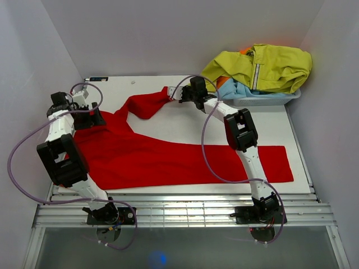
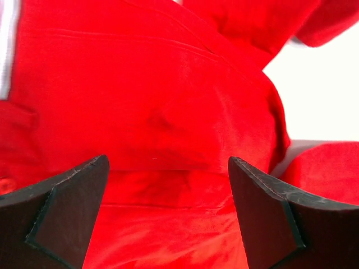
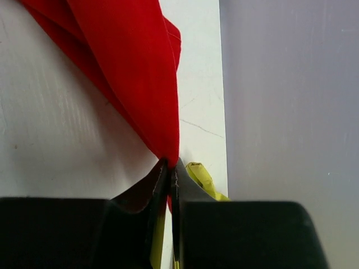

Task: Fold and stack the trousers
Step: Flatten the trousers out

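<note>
Covering much of the white table (image 1: 168, 126), the red trousers (image 1: 157, 162) lie spread out, one leg running right along the near edge, the other angling toward the far edge. The right gripper (image 3: 171, 168) is clamped tight on that far leg's end. The left gripper (image 2: 168, 159) gapes wide over the trousers' left end, gripping nothing.

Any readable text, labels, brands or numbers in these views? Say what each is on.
No legible text in any view.
One small dark tag at the far left corner of the table: too small to read.
No print shows on the trousers or the yellow-green jacket.
</note>
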`<state>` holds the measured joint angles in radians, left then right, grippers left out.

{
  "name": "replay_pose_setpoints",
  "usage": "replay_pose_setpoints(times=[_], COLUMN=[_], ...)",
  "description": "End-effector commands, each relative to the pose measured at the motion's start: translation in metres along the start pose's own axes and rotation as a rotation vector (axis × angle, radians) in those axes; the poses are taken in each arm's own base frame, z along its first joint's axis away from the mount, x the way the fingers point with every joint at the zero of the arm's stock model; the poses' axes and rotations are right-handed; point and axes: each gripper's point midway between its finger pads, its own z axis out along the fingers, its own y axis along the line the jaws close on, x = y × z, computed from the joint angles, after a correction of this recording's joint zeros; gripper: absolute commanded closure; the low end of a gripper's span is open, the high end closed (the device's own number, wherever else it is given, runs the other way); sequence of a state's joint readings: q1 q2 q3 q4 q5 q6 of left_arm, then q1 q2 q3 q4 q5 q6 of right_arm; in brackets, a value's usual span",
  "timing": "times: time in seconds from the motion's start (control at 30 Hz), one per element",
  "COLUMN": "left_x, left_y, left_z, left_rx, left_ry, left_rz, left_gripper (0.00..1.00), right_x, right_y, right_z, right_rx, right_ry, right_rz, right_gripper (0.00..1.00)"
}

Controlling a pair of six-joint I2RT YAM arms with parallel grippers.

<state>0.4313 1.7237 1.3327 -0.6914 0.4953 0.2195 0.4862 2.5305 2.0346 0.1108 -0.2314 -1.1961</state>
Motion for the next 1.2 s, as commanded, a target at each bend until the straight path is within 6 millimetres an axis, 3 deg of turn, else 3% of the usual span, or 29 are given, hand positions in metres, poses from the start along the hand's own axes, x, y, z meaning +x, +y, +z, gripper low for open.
replay_pose_setpoints(times=[0.0,0.07,0.1,0.13,0.17,0.2,0.23,0.3,0.4,0.5,0.6,0.67,0.87,0.97,1.17], left_x=[-0.03,-0.018,-0.013,-0.003,0.008,0.014,0.019,0.029,0.042,0.051,0.063,0.065,0.067,0.068,0.068], left_y=[0.017,0.031,0.037,0.046,0.056,0.062,0.07,0.081,0.094,0.103,0.109,0.111,0.112,0.117,0.125], left_z=[-0.022,-0.004,0.003,0.011,0.023,0.028,0.03,0.041,0.051,0.056,0.061,0.062,0.06,0.057,0.052], left_rx=[-0.113,-0.125,-0.14,-0.162,-0.172,-0.181,-0.192,-0.206,-0.241,-0.274,-0.292,-0.294,-0.295,-0.306,-0.322], left_ry=[-0.102,-0.072,-0.055,-0.03,0.008,0.024,0.031,0.051,0.085,0.111,0.139,0.139,0.137,0.141,0.143], left_rz=[0.027,0.012,0.007,-0.001,-0.022,-0.035,-0.053,-0.081,-0.102,-0.118,-0.137,-0.139,-0.141,-0.141,-0.131], left_gripper=[0.02,0.03,0.05,0.05,0.06,0.08,0.09,0.11,0.14,0.14,0.13,0.12,0.1,0.1,0.07], right_x=[-0.022,-0.016,-0.024,-0.021,-0.027,-0.029,-0.023,-0.029,-0.018,0.008,0.048,0.084,0.144,0.166,0.173], right_y=[-0.044,-0.052,-0.069,-0.067,-0.085,-0.091,-0.082,-0.095,-0.086,-0.083,-0.075,-0.067,-0.041,-0.035,-0.022], right_z=[-0.025,-0.039,-0.056,-0.064,-0.087,-0.1,-0.109,-0.147,-0.191,-0.229,-0.263,-0.292,-0.354,-0.389,-0.447], right_rx=[0.11,0.127,0.147,0.129,0.154,0.159,0.136,0.136,0.082,0.077,0.061,0.039,0.0,0.018,-0.003], right_ry=[-0.003,0.055,0.061,0.081,0.09,0.099,0.122,0.143,0.222,0.317,0.432,0.539,0.71,0.772,0.803], right_rz=[0.01,0.034,0.043,0.057,0.083,0.096,0.116,0.158,0.229,0.284,0.352,0.423,0.54,0.584,0.64], right_gripper=[0.92,0.92,0.92,0.92,0.92,0.92,0.92,0.92,0.92,0.92,0.92,0.92,0.92,0.92,0.92])
